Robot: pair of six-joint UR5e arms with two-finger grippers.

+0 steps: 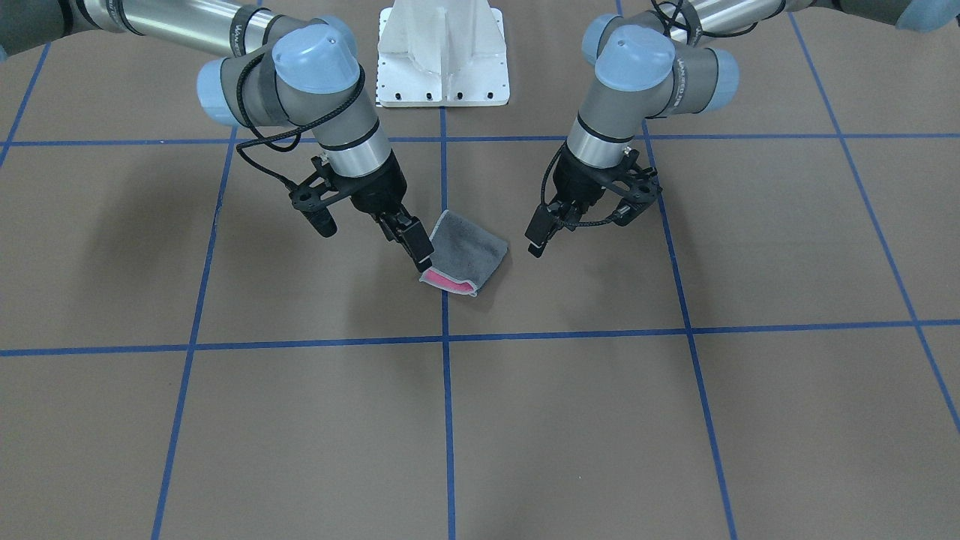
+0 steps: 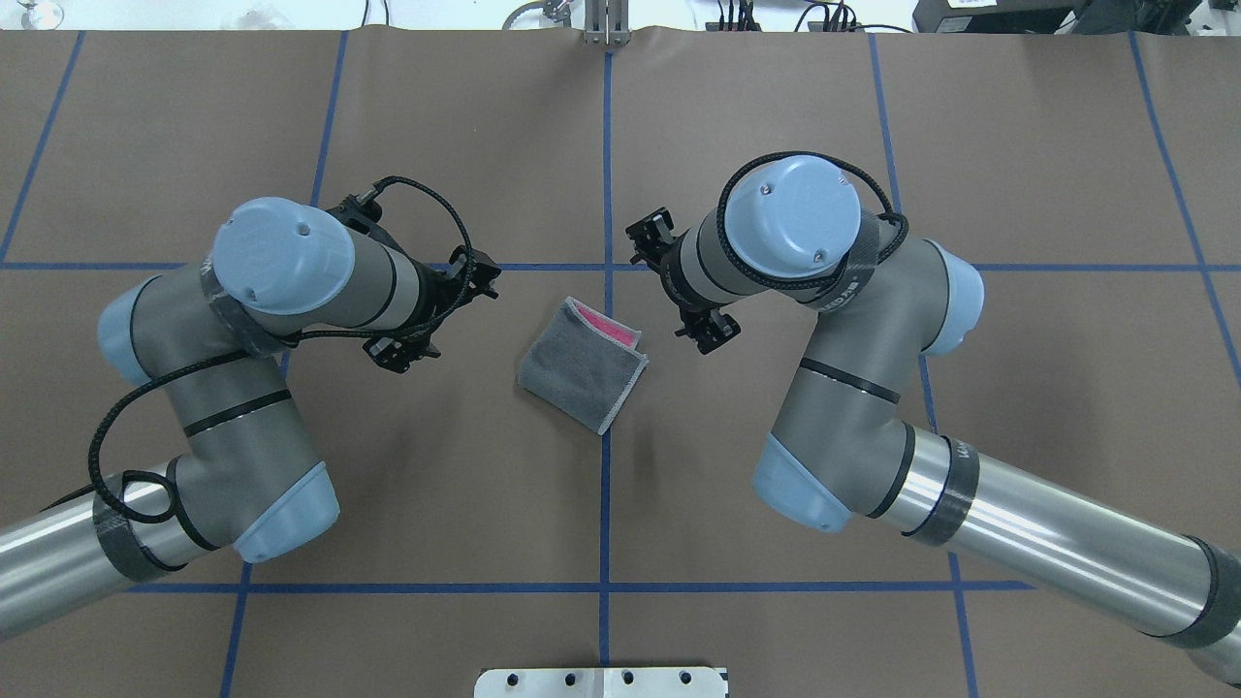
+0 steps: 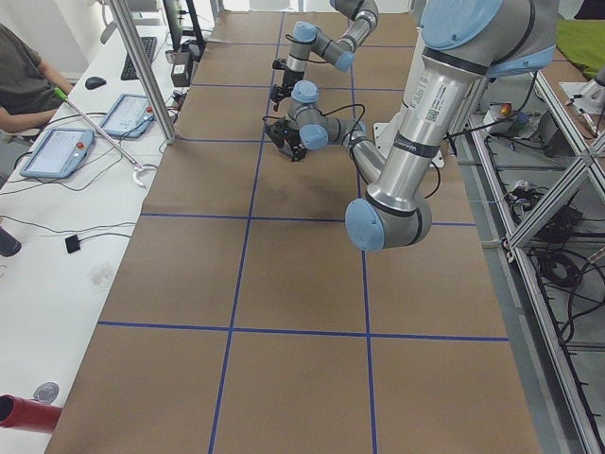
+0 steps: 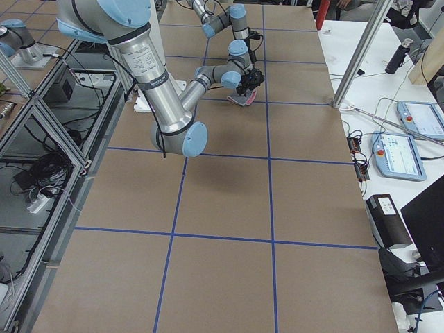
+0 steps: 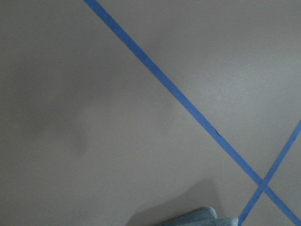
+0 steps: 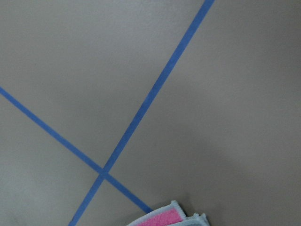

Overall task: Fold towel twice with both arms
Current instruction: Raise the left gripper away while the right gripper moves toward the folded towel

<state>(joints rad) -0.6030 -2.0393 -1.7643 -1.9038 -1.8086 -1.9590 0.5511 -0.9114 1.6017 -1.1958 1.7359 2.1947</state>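
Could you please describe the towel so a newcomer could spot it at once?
On the brown table crossed by blue tape lines, look between the left gripper and the right gripper. The towel lies there folded small, across the centre line. It is the only cloth, dark grey on top with pink peeking from one edge.

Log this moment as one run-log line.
towel: folded, grey up | right gripper: at its pink edge | left gripper: apart from towel | jaw state: both open
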